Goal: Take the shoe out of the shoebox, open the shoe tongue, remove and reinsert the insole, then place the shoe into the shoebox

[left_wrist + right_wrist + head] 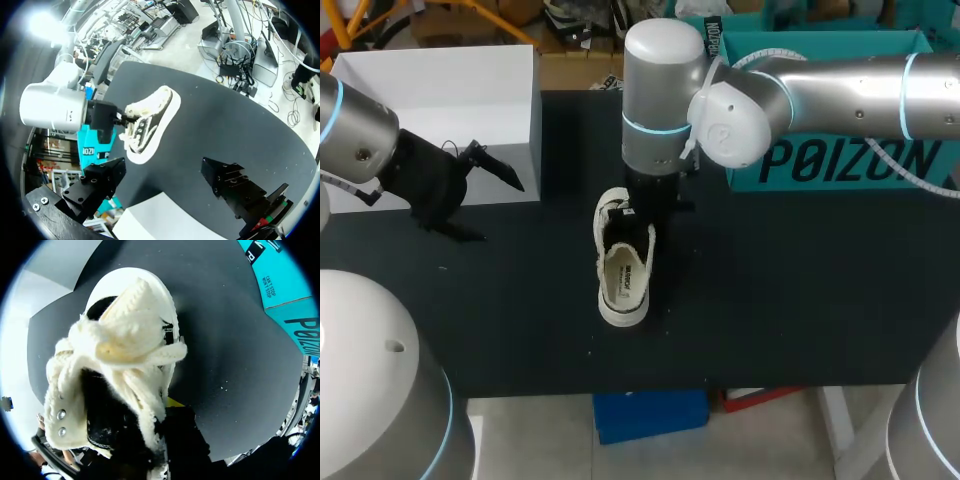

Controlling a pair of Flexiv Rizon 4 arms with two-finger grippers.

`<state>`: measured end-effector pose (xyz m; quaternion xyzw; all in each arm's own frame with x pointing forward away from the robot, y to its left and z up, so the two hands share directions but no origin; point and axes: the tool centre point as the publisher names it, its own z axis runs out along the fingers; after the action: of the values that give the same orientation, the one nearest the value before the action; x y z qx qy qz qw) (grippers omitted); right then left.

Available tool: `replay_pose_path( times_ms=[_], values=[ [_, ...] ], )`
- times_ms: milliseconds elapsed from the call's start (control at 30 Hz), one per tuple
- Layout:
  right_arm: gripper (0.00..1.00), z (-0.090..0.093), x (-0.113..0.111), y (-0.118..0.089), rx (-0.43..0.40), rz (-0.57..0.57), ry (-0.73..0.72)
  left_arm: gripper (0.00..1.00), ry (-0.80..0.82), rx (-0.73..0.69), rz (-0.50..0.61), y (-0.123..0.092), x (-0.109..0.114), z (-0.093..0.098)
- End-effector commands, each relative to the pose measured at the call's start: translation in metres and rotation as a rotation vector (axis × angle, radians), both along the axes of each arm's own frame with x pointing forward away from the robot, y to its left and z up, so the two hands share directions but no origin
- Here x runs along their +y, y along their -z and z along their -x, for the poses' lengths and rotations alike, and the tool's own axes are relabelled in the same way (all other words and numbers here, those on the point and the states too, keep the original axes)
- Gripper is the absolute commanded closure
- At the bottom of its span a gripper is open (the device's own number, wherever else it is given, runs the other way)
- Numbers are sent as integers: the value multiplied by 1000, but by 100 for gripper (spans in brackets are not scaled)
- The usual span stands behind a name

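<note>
Shoe (623, 262) out on the table (800, 280), right gripper (642, 212) at its tongue.
The shoe lay sole-down mid-table, well apart from the teal shoebox (840, 165) behind it. The right gripper stood over the laced end, one yellow tip beside the fleecy tongue; whether it gripped could not be told. The left gripper (503, 212) hung wide apart and held nothing, near the white box (440, 90).
</note>
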<state>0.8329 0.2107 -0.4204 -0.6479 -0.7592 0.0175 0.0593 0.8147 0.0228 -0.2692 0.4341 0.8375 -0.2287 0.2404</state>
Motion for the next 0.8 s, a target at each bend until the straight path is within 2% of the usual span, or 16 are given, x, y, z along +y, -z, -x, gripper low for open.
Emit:
replay_pose_path(
  times_ms=[33, 433, 800],
  values=[
    [100, -2, 3, 6, 2, -1, -1, 0, 0, -2, -2, 0, 1, 1],
    [100, 2, 7, 3, 16, -15, -13, 0, 0, -2, -2, 0, 1, 1],
    [100, 20, 13, -82, 19, 19, -92, 0, 0, -2, -2, 0, 1, 1]
  ],
)
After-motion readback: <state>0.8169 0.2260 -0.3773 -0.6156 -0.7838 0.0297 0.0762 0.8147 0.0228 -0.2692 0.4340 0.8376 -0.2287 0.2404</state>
